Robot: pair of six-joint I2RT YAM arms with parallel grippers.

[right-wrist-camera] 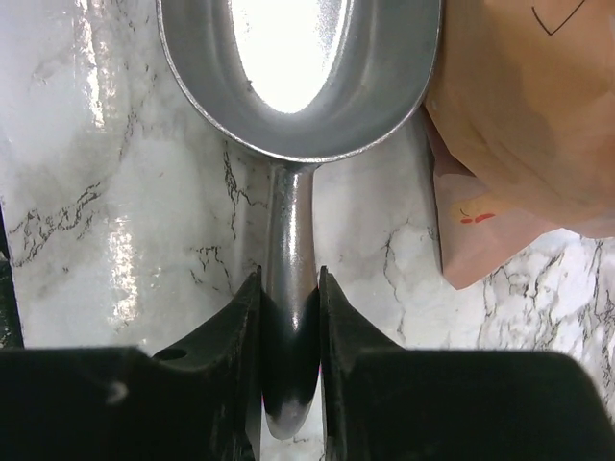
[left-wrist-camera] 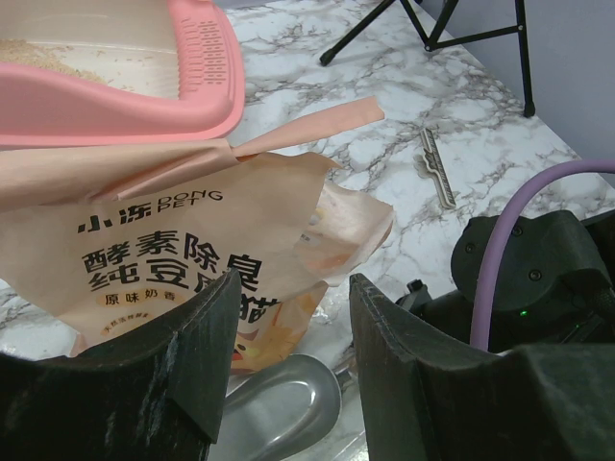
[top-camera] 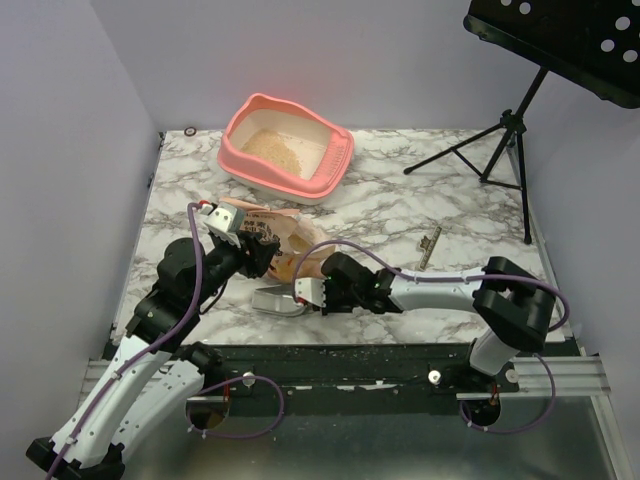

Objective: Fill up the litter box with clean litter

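Now, R end effector point(right-wrist-camera: 288, 288) clamped on scoop point(right-wrist-camera: 293, 86) handle, L end effector point(left-wrist-camera: 293, 298) agape by bag point(left-wrist-camera: 163, 230)

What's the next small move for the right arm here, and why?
Probably lift the scoop a little off the table. The right claw looks closed on its handle, the bowl lies empty beside the litter bag, and the litter box holds only a little litter.
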